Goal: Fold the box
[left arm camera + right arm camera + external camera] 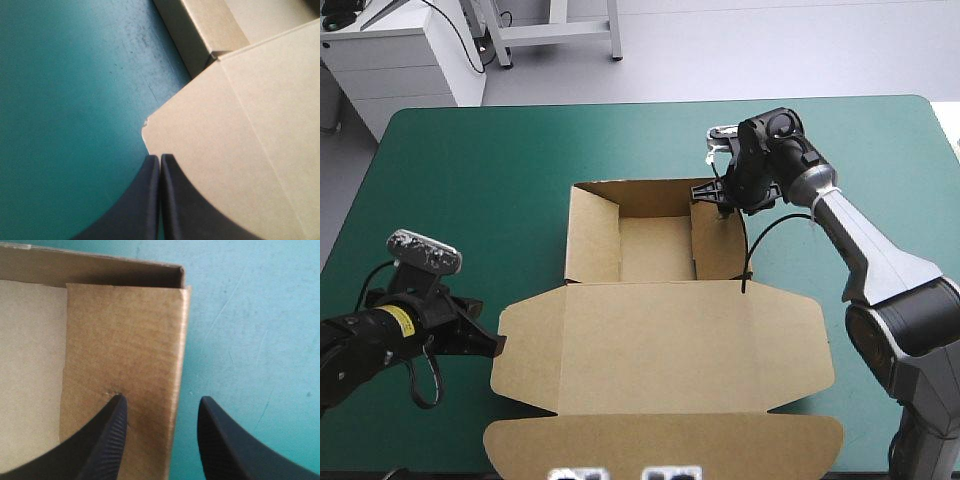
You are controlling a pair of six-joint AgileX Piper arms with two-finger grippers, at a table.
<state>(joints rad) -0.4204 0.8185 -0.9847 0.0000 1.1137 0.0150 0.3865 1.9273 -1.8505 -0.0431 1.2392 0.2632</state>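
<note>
The box (660, 340) lies mid-tabletop (470, 150), tray far, lid flat near. The right end effector (160, 402), fingers apart, straddles the tray's right wall, which runs near-to-far. The left end effector (160, 159), fingers together, sits at the lid's left corner.

RIGHT WRIST | my gripper (161, 402) spread apart astride the brown box's (125, 340) side wall | one black finger (107, 440) over the inner flap | the other above the teal-green cover (250, 315)
</note>
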